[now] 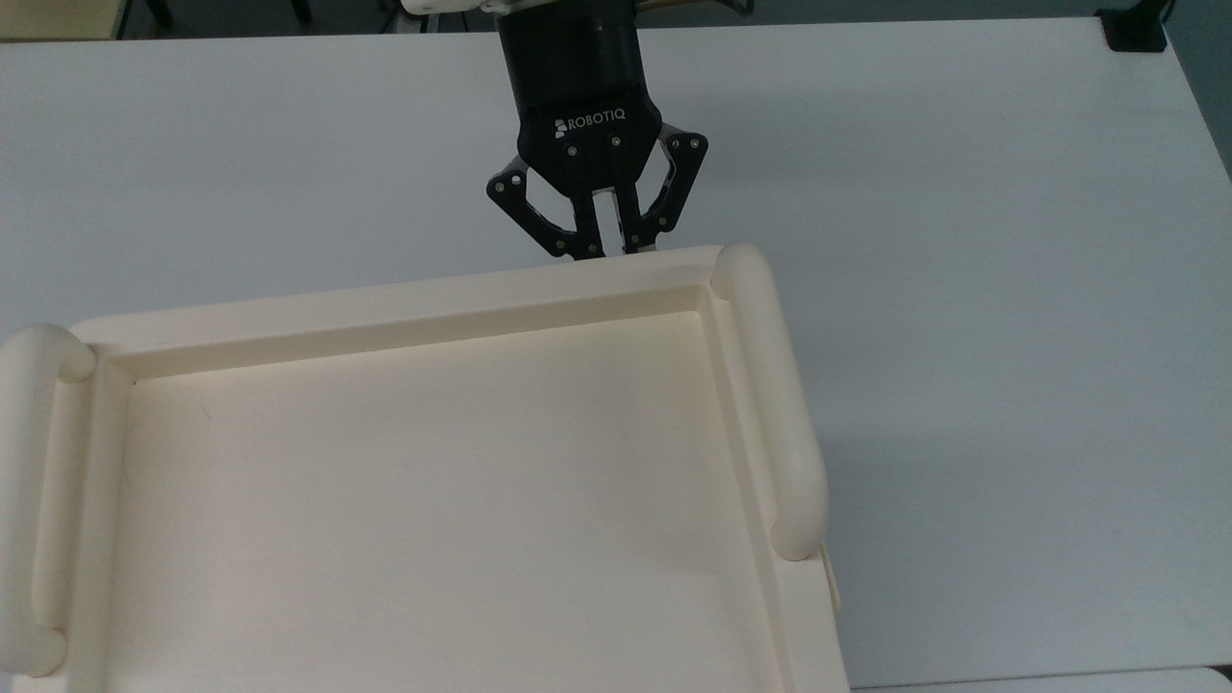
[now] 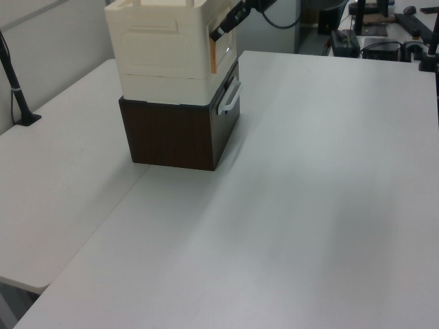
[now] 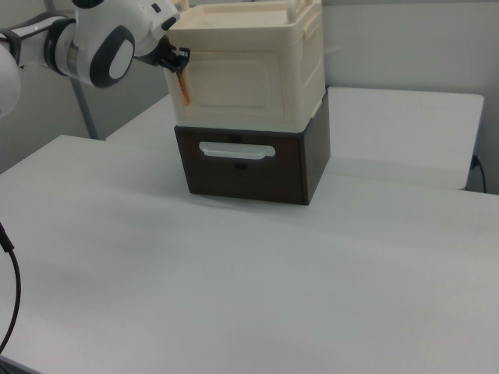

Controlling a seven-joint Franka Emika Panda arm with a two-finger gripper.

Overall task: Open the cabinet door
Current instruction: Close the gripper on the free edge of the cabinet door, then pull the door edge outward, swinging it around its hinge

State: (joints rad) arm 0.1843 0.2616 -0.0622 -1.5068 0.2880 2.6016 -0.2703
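**Tool at upper corner of cabinet door, door all but flush**

Top view, L to R: rounded side rail along L edge of cream cabinet; recessed tray-like top betw. the two rails; second rail along R edge. Just above far rim, R of centre: black tool, pointing down-frame, tips at or just past rim, beside R rail's upper end. Fingers drawn close together, thin pale slit betw. them; content of slit not discernible. White table all round, bare to R.

Left view, L to R: cream cabinet stacked on dark brown drawer unit; white bar handle on unit's R-facing front. Tool at top of cream cabinet's R-facing front, approaching from upper R, next to a narrow orange strip.

Right view, L to R: white-and-grey arm entering from upper L; tool touching or just beside upper L corner of cream front. Directly below tips: same orange strip, running down L edge of front. Cabinet door = cream front panel w. raised rectangular field, facing camera, upright, above brown unit; lying near-flush w. cabinet body, whether cracked open at L edge cannot be told. Drawer handle centred below it, well apart from tool.
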